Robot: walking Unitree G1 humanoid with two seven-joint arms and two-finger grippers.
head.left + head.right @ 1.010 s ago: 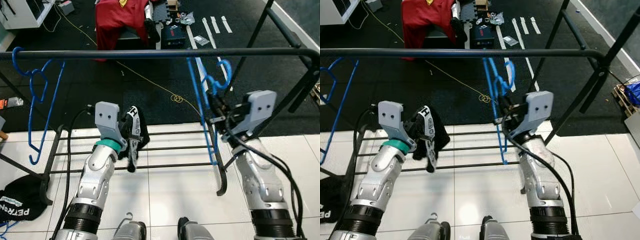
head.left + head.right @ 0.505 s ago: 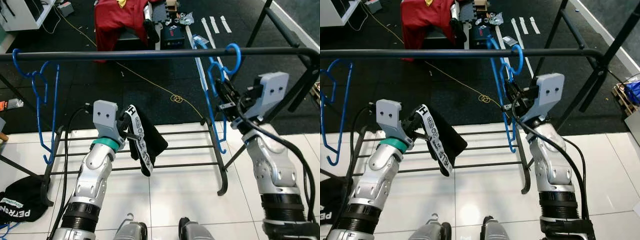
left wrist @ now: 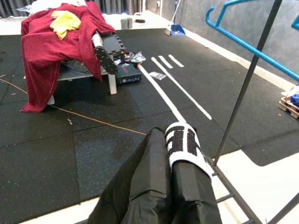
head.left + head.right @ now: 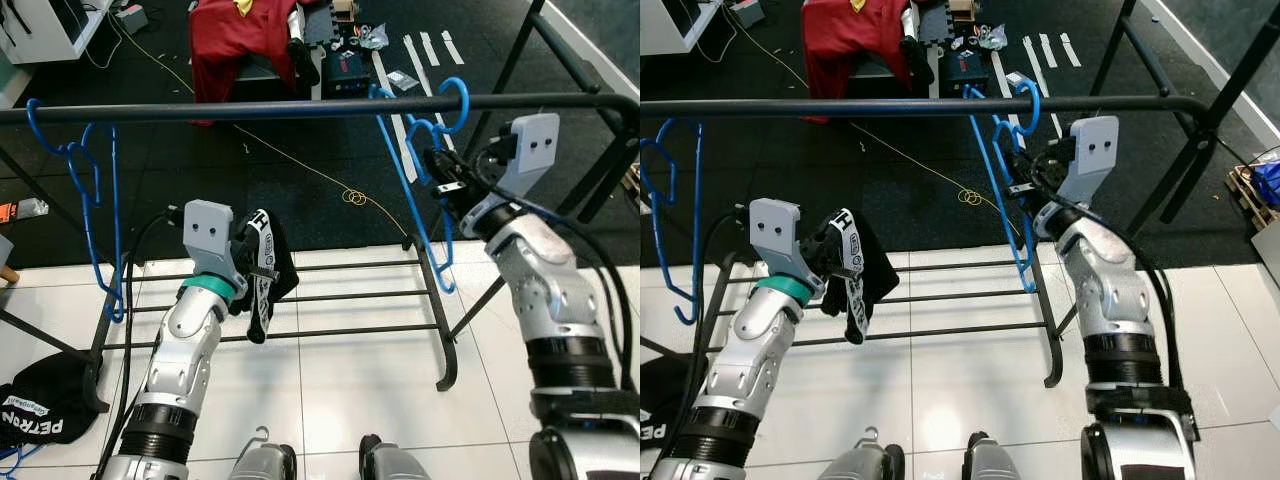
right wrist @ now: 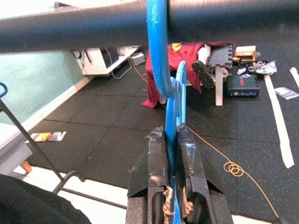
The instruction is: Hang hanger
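My right gripper [image 5: 171,140] is raised at about two o'clock from my head, just under the black rail [image 4: 300,106] of the clothes rack, and its two black fingers [image 5: 191,154] are clamped on the neck of the blue hanger [image 4: 415,190]. The hook of that hanger curls over the rail, and its blue body hangs down toward the rack's lower bars [image 4: 330,295]. My left gripper [image 4: 255,265] sits lower, at about ten o'clock, pinching a black garment with a white printed band [image 3: 184,142] that droops over the lower bars. A second blue hanger [image 4: 95,200] hangs from the rail far out at nine o'clock. Beyond the rack, at twelve o'clock, a red cloth [image 4: 240,35] drapes over a bench on the dark floor mat. A black garment [image 4: 35,405] lies on the white tiles at eight o'clock.
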